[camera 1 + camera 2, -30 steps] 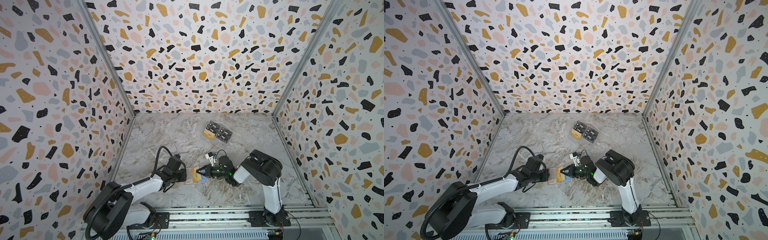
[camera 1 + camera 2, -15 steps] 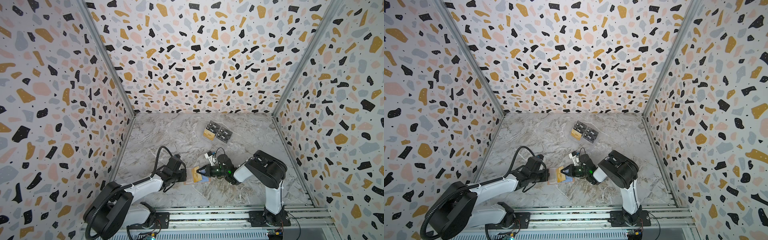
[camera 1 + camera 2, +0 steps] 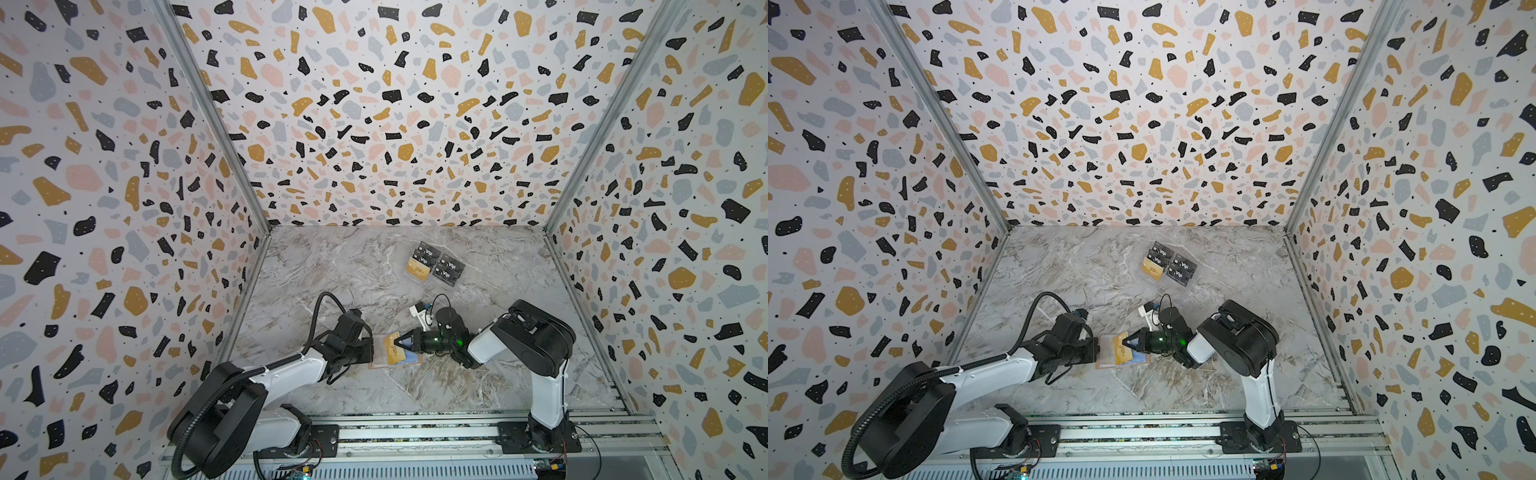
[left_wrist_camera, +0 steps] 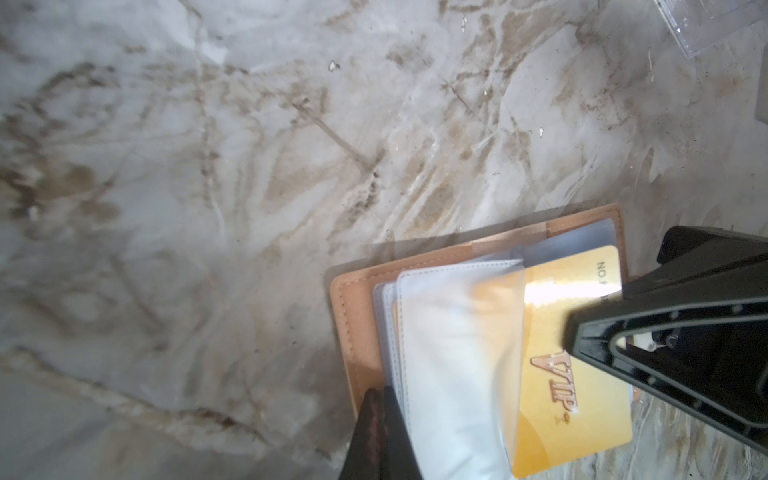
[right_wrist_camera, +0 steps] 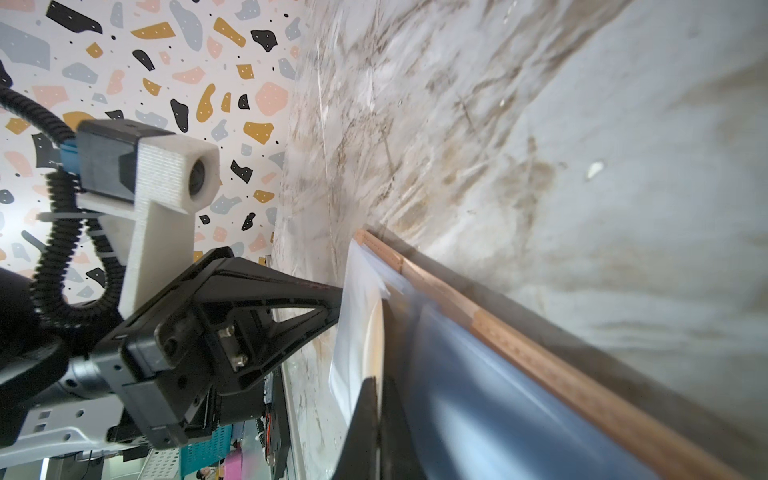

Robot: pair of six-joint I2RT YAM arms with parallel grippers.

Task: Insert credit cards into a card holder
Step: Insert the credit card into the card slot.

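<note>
The step in hand is feeding one card into a sleeve. The small peach-pink leather-like card holder (image 3: 374,362) lies open on the grey marble-patterned desk (image 3: 332,270), low and centre in both top views, between the two arms.

In the left wrist view, the left jaws are pinched shut on the edge of a pale clear plastic sleeve (image 4: 457,374) and lift it off the holder at the lower middle of the frame. The right jaws are clamped tight on a thin gold-mustard plastic card (image 4: 573,415) with raised "VIP" script. One end of the card lies under the lifted sleeve and the rest is bare at the lower right. Whether that end sits inside the pocket or only beneath it, I cannot tell.

The next move probably calls for the right jaws to slide the card flat, along its own plane, toward the holder's stitched side. The left jaws would keep the floppy sleeve mouth up, and the right jaws would let go only once the card is seated.

- **Card holder:** one.
- **Gold cards:** two can be counted, the one in the jaws and another gold card (image 3: 417,269) in the clear tiered plastic stand (image 3: 428,281), above centre. Any cards inside the sleeves cannot be made out.
- **Black cards marked "Vip" (image 3: 430,251):** four, all in the stand.
</note>
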